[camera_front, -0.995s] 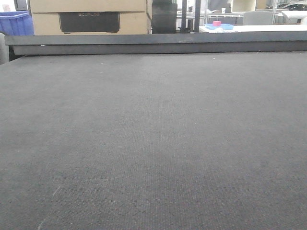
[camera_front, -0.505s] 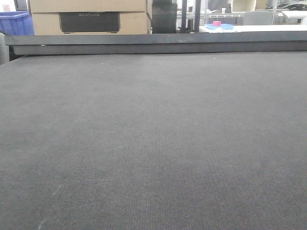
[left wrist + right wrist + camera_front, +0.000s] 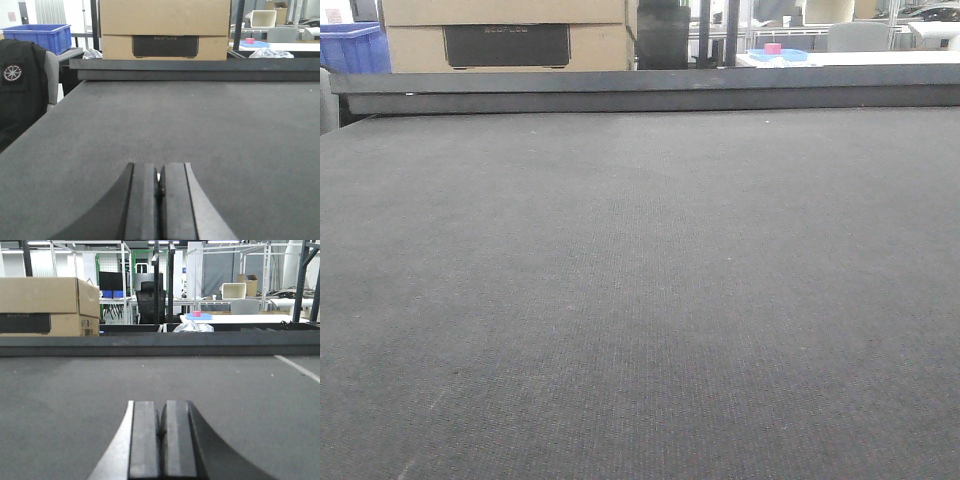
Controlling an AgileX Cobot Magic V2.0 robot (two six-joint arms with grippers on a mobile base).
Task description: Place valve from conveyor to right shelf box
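The conveyor (image 3: 640,300) is a wide dark grey woven belt that fills the front view, with a dark rail (image 3: 650,90) along its far edge. No valve shows in any view, and the right shelf box is out of view. My left gripper (image 3: 159,172) is shut and empty, low over the belt (image 3: 200,120). My right gripper (image 3: 162,412) is shut and empty, low over the belt (image 3: 225,385). Neither gripper shows in the front view.
Cardboard boxes (image 3: 505,35) stand behind the far rail. A blue crate (image 3: 37,36) and a chair with a black jacket (image 3: 22,85) are at the left. A white table (image 3: 240,318) with a pink object stands at the back right.
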